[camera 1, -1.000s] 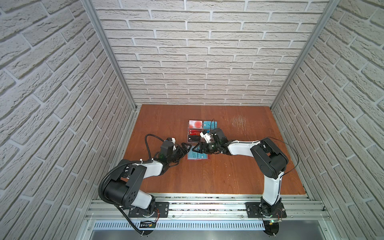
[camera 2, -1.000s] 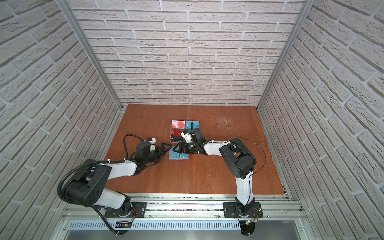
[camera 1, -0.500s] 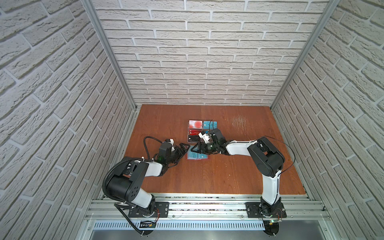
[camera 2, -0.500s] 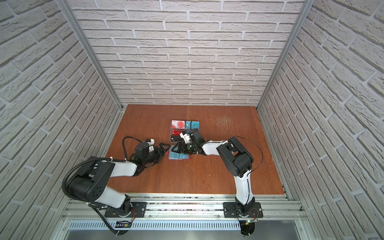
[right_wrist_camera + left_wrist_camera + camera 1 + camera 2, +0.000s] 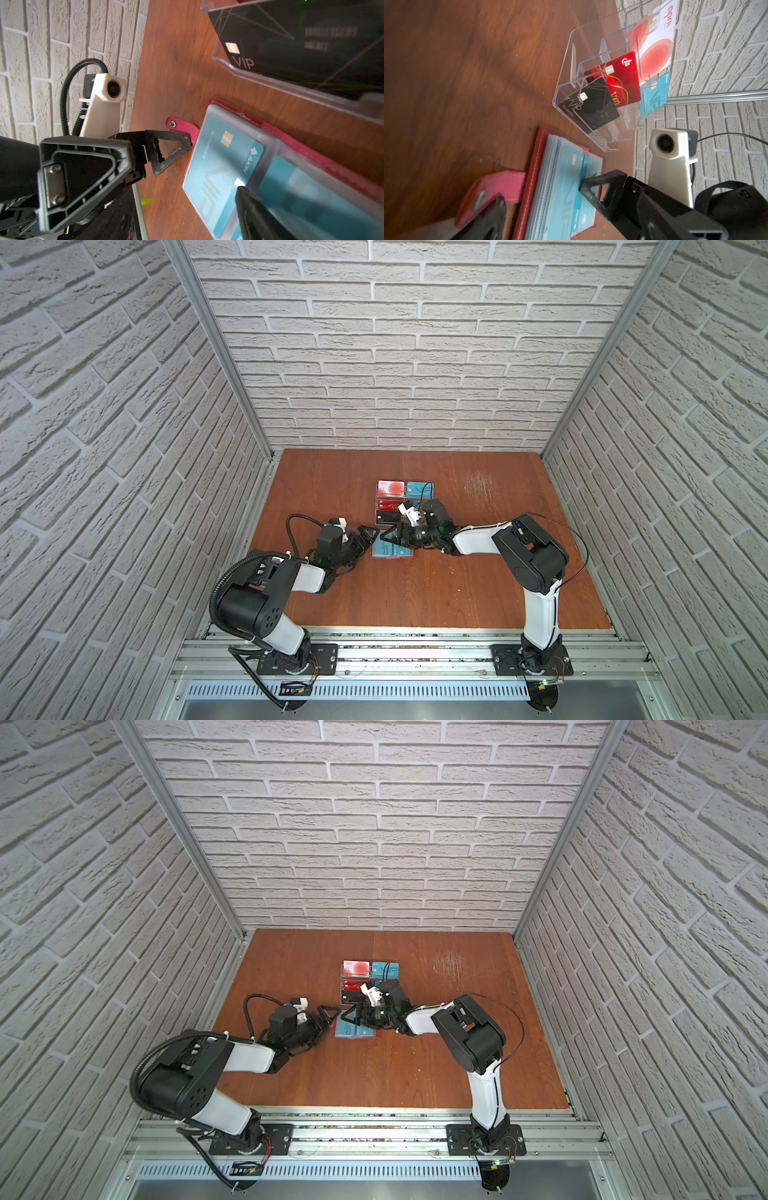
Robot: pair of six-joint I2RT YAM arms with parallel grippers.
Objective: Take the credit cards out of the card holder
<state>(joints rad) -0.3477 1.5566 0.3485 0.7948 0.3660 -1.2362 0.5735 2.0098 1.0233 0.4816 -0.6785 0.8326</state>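
The red card holder [image 5: 392,550] lies open on the table just in front of the acrylic stand. Teal credit cards [image 5: 218,164] sit in its clear sleeves on both pages. My left gripper [image 5: 370,540] is open at the holder's left edge, and one of its fingers [image 5: 172,149] touches the red snap tab [image 5: 180,126]. My right gripper [image 5: 392,541] is open above the holder, and one of its fingertips [image 5: 248,199] presses down on the teal card beside the middle fold. The left wrist view shows that same fingertip [image 5: 588,187] on the sleeve [image 5: 560,187].
A clear acrylic tiered stand [image 5: 384,506] holds a black VIP card [image 5: 593,106], a red card [image 5: 623,81], a white-and-red card [image 5: 654,47] and a teal card [image 5: 654,97]. Brick walls enclose the wooden table [image 5: 457,593] on three sides.
The left arm has shifted slightly. Both grippers stay at the card holder with their openings unchanged.
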